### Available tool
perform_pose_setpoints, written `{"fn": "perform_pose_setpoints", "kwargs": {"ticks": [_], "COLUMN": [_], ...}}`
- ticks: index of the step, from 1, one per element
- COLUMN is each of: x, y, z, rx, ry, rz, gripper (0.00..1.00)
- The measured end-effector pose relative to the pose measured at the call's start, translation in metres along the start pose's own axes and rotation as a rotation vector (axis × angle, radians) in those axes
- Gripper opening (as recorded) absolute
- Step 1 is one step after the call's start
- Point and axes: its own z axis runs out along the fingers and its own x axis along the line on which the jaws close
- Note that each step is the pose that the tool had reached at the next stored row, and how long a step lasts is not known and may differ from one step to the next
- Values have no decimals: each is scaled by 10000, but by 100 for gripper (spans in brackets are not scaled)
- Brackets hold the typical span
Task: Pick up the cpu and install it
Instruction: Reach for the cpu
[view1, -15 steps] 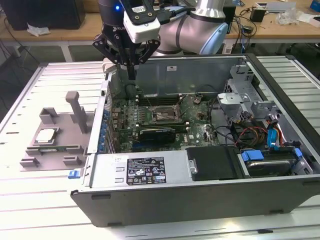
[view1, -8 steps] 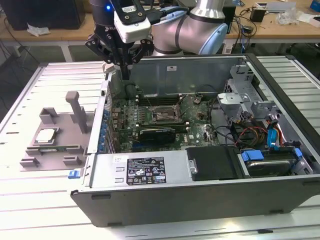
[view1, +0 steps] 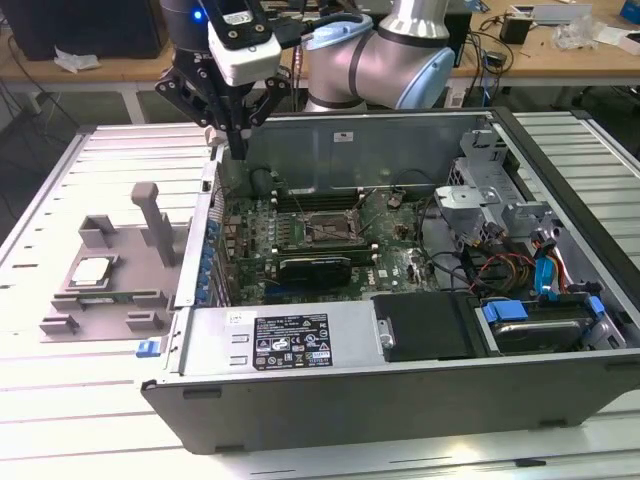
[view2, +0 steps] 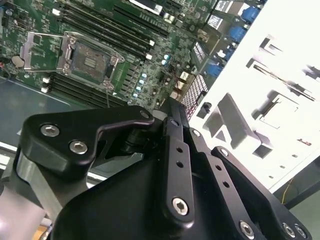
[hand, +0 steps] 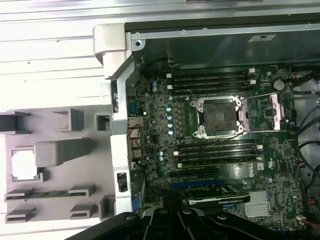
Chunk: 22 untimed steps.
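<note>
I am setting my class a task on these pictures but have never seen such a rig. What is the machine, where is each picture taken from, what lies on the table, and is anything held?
The machine is a robot arm ending in a gripper, a two-fingered claw. The exterior view comes from a camera off the arm; both wrist views come from cameras riding near the gripper. On the table lie an open computer case and, at the exterior view's left, a grey plate carrying the cpu. The gripper hangs above the case's edge, shut and holding nothing. The socket inside the case is empty.
</note>
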Motion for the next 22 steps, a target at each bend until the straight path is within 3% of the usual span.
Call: {"fn": "perform_pose_setpoints", "kwargs": {"ticks": [11, 22], "x": [331, 576], "y": [24, 30], "z": [-7, -12], "rx": [0, 1], "ry": [0, 0], "rz": [1, -1], "gripper": [11, 11]}}
